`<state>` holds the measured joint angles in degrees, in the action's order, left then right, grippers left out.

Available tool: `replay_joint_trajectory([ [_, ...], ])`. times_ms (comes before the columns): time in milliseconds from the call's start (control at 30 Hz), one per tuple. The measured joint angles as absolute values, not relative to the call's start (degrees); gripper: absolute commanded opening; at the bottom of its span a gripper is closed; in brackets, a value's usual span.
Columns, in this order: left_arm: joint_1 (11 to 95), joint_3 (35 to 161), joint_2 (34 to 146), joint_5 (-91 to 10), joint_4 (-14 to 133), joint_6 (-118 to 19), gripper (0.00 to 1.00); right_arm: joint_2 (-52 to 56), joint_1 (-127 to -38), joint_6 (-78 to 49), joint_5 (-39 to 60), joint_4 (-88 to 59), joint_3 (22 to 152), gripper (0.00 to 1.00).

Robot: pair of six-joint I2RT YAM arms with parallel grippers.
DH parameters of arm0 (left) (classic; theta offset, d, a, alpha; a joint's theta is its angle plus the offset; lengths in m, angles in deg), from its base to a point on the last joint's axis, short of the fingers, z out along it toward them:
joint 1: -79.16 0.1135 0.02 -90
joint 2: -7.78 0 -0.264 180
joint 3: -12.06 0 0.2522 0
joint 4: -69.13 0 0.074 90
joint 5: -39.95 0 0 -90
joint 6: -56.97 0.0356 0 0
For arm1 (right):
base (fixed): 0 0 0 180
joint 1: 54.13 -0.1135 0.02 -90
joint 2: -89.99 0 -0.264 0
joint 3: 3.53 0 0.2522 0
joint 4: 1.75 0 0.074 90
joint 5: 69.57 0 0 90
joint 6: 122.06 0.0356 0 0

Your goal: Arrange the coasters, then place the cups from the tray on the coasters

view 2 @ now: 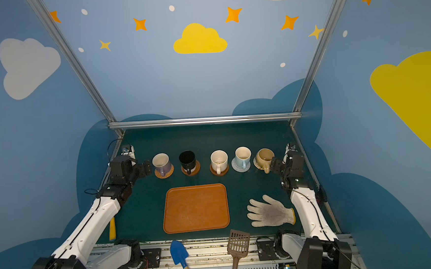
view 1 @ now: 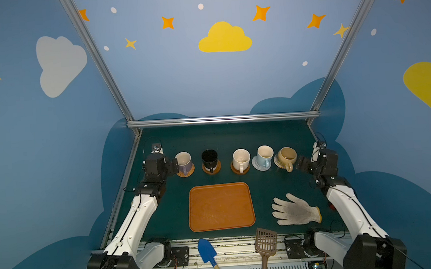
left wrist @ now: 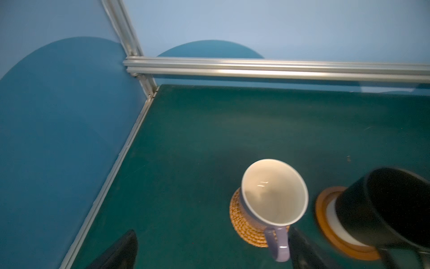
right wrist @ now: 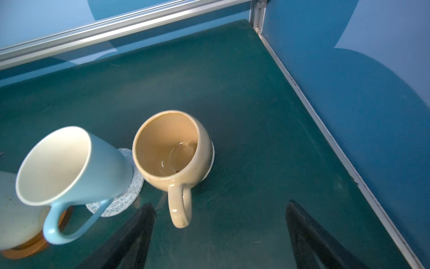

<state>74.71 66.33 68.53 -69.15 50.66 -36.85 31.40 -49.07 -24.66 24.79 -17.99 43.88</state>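
Observation:
Five cups stand in a row on coasters at the back: lilac cup on the orange rattan coaster, black cup, cream speckled cup, pale blue cup and tan cup. The tray lies empty in front of them. My left gripper stands open just left of the lilac cup. Its handle is close to one finger. My right gripper is open to the right of the tan cup. That cup's handle hangs free between the fingers.
A white work glove lies right of the tray. A blue trowel and a brown slotted scoop rest at the front edge. A yellow object lies under the left arm. Metal rails border the table.

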Motion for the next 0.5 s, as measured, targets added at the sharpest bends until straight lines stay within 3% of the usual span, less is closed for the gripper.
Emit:
replay_joint_trajectory([
  [500,74.77,49.92,79.35,-67.75,80.38,-32.17,1.0,21.3,-49.62,-24.66,22.0,15.05,28.13,0.87],
])
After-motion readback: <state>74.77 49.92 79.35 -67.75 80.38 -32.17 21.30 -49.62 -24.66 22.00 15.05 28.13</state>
